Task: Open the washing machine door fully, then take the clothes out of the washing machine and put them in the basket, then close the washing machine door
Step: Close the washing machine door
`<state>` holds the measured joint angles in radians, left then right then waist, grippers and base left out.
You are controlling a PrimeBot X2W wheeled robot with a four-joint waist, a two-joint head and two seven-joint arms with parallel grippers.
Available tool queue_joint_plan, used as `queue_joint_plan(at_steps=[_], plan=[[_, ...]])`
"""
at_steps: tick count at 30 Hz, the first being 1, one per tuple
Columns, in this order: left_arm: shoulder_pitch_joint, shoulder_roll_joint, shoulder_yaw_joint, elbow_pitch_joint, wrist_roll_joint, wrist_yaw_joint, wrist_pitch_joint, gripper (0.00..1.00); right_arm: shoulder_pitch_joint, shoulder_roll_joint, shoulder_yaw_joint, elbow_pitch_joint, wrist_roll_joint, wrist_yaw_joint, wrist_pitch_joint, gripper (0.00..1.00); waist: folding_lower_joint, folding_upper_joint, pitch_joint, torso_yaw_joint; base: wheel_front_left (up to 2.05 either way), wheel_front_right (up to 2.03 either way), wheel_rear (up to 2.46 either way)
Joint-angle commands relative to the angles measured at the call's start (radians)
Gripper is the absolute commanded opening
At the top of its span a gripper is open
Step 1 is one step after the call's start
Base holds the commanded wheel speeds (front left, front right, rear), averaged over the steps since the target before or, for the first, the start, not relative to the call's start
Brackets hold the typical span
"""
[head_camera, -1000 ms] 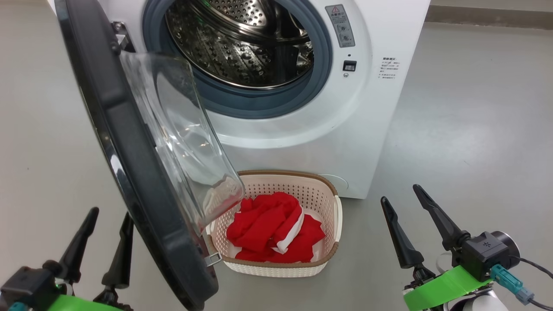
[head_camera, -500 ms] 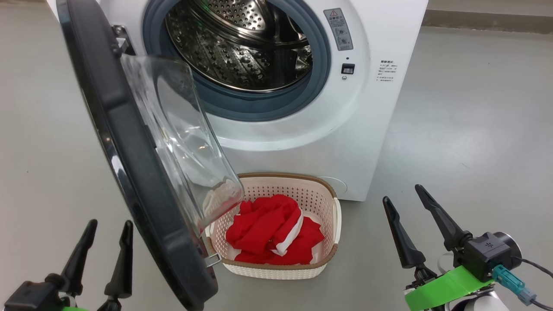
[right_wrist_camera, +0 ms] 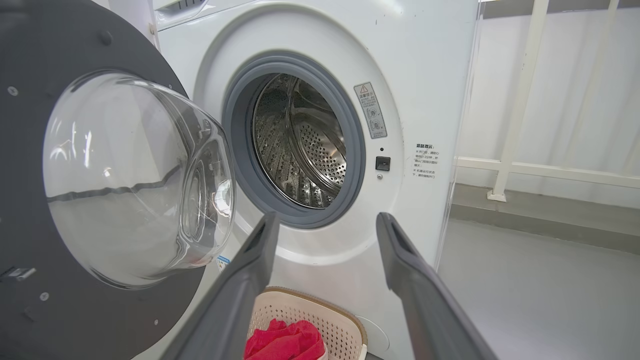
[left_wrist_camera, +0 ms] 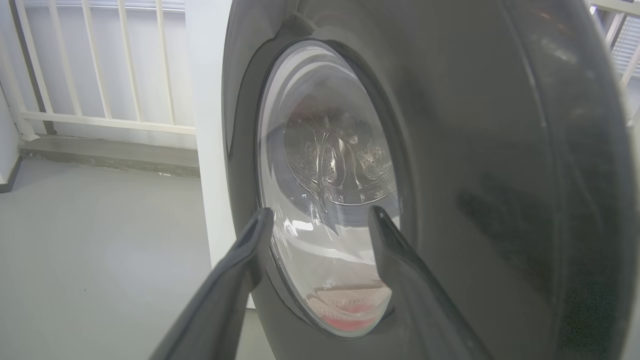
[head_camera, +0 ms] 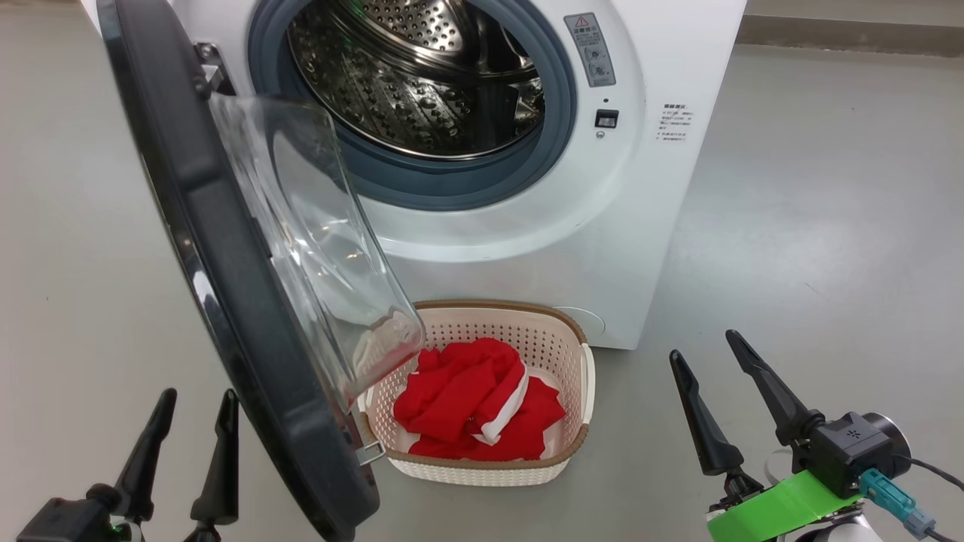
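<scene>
The white washing machine [head_camera: 663, 188] [right_wrist_camera: 430, 75] stands ahead, its steel drum [head_camera: 422, 75] [right_wrist_camera: 300, 145] bare inside. The washing machine door [head_camera: 226, 286] [left_wrist_camera: 500, 150] [right_wrist_camera: 30, 150] swings out wide toward me at the left, its glass bowl [head_camera: 316, 233] [right_wrist_camera: 130, 180] bulging over the basket. The cream basket [head_camera: 580, 391] [right_wrist_camera: 345, 320] sits on the floor before the machine with the red clothes [head_camera: 474, 406] [right_wrist_camera: 285, 342] in it. My left gripper [head_camera: 196, 399] [left_wrist_camera: 320, 215] is open, low on the door's outer side. My right gripper [head_camera: 704, 346] [right_wrist_camera: 325, 217] is open, right of the basket, holding nothing.
Grey floor [head_camera: 828, 226] lies all round the machine. A low kerb [head_camera: 851, 34] with white railing [right_wrist_camera: 520, 100] runs behind the machine's right; more railing [left_wrist_camera: 100, 60] runs behind its left side.
Both grippers have sunk lower in the head view, the right one by a little and the left one by a little more. The door, basket and clothes have not moved.
</scene>
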<state>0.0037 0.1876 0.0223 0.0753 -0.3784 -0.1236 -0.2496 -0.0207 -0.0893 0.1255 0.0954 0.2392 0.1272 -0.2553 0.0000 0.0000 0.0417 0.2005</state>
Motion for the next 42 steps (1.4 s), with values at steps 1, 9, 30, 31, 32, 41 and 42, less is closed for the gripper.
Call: queue_joint_plan(at_steps=[1, 9, 30, 31, 32, 41, 42], plan=[[-0.015, 0.010, 0.040, -0.022, 0.008, -0.005, -0.012, 1.00, -0.022, -0.007, 0.022, -0.025, 0.002, 0.003, -0.006, 1.00, 0.0000, 0.0000, 0.001, -0.001, 0.00, 0.00, 0.00], [-0.011, -0.001, 0.042, -0.019, 0.009, -0.006, -0.012, 1.00, -0.022, -0.007, 0.025, -0.019, 0.003, 0.003, -0.006, 1.00, 0.0000, 0.0000, -0.004, -0.004, 0.00, 0.00, 0.00], [-0.114, 0.006, 0.060, -0.011, -0.400, -0.007, 0.130, 0.00, -0.011, -0.004, 0.034, -0.011, 0.005, 0.003, -0.006, 1.00, 0.0000, 0.0000, -0.023, 0.015, 0.00, 0.00, 0.00], [-0.125, -0.004, 0.076, -0.017, -0.452, -0.007, 0.154, 0.00, -0.011, -0.003, 0.034, -0.011, 0.004, 0.003, -0.006, 1.00, 0.0000, 0.0000, -0.024, 0.015, 0.00, 0.00, 0.00], [-0.137, -0.016, 0.092, -0.023, -0.506, -0.005, 0.180, 0.00, -0.010, -0.003, 0.035, -0.010, 0.005, 0.003, -0.006, 1.00, 0.0000, 0.0000, -0.025, 0.015, 0.00, 0.00, 0.00], [-0.269, -0.091, 0.245, -0.118, -1.020, 0.181, 0.460, 0.00, -0.012, -0.010, 0.039, -0.011, -0.002, 0.003, -0.006, 1.00, 0.0000, 0.0000, -0.013, 0.009, 0.00, 0.00, 0.00], [-0.280, -0.092, 0.255, -0.126, -1.053, 0.203, 0.481, 0.00, -0.013, -0.011, 0.040, -0.012, -0.002, 0.003, -0.006, 1.00, 0.0000, 0.0000, -0.012, 0.007, 0.00, 0.00, 0.00]])
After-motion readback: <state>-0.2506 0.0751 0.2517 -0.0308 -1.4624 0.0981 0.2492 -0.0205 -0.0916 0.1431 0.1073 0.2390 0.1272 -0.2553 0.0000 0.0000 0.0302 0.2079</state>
